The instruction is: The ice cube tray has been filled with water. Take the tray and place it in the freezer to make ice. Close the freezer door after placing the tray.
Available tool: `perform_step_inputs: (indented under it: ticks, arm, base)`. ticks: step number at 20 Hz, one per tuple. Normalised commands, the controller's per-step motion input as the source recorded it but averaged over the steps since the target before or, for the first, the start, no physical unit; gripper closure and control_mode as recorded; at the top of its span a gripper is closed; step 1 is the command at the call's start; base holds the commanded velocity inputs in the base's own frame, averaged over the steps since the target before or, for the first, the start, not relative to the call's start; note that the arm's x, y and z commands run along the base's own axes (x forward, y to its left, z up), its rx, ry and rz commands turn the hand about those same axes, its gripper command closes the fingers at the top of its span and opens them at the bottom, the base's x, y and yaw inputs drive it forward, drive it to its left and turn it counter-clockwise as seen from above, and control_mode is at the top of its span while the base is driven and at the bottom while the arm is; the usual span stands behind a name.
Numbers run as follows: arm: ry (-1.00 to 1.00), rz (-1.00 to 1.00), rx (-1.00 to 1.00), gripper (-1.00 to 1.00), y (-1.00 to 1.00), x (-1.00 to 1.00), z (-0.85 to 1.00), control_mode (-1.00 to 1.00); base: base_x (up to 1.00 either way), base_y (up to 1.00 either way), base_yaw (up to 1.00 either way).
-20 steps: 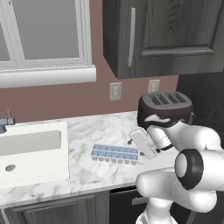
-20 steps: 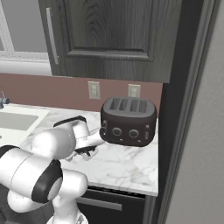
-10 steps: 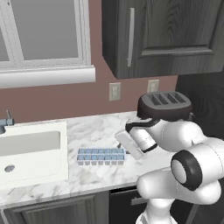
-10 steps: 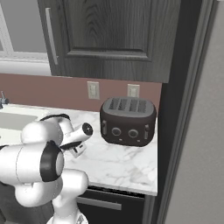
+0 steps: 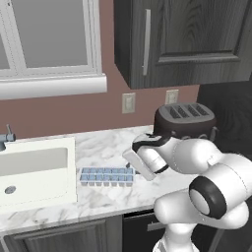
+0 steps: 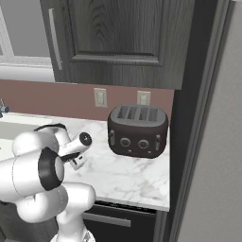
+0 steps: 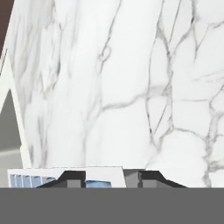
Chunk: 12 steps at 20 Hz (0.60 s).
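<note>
The ice cube tray [image 5: 106,176] lies flat on the marble counter [image 5: 103,147], just right of the sink, with light-blue water [image 5: 97,173] in its cells. My gripper [image 5: 132,171] hangs low over the tray's right end. In the hand view the tray [image 7: 39,176] runs along the bottom edge. There my gripper [image 7: 111,180] is open, its dark fingertips [image 7: 72,178] wide apart over the tray's end, one blue cell showing between them. In the right base view my arm hides the tray. The freezer and the freezer door are out of view.
A white sink [image 5: 34,170] with a faucet [image 5: 7,138] is left of the tray. A dark toaster [image 5: 184,118] [image 6: 138,130] stands at the back right. Dark wall cabinets [image 5: 187,39] hang above. A tall pale grey panel [image 6: 217,142] bounds the counter on the right.
My arm has swung left and the hand has come down lower. The tray has slid left along the counter toward the sink. Sink and toaster have stayed put.
</note>
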Motion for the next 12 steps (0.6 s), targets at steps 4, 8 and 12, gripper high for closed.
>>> perform_step_inputs:
  ticks: [4, 8, 12]
  arm:
    - [0.00, 0.00, -0.02, 1.00, 0.00, -0.29, -0.14, -1.00]
    - [-0.01, -0.13, 0.00, 1.00, -0.02, -0.42, 0.11, -1.00]
    - [-0.11, -0.15, 0.00, 1.00, -0.02, -0.35, 0.40, -1.00]
  base:
    - [0.00, 0.00, 0.00]
    - [0.00, 0.00, 0.00]
    - [0.00, 0.00, 0.00]
